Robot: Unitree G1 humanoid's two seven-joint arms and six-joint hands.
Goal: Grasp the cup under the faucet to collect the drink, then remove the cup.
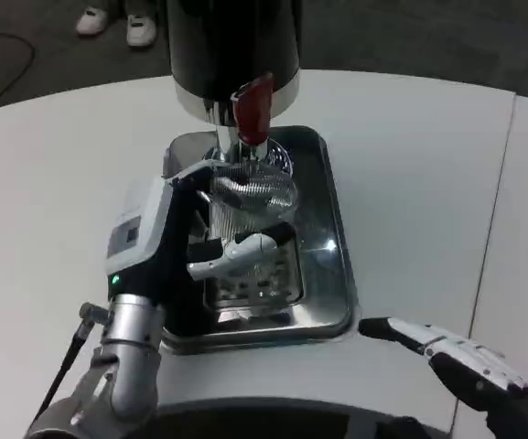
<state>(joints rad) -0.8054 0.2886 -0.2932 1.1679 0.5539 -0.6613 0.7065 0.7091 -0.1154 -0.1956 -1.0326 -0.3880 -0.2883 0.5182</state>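
Left hand (210, 229): fingers (245, 247) wrapped around the clear ribbed cup (250, 197), held over the metal tray (337, 274) beneath the red-handled faucet (253, 105). Cup appears light, thin-walled, crushable; grip mid-body, moderately. Right hand (456, 357): fingers extended, empty, above the surface (410, 165).

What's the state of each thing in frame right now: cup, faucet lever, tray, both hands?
cup: clear, ribbed, upright, held under the faucet over the tray; fill level cannot be told.
faucet lever: red, right above the cup; no stream can be made out.
drip tray: metal, flat on the table below the dispenser.
left hand: fingers wrapped around the cup.
right hand: holds nothing, fingers extended, beside the tray's right corner.
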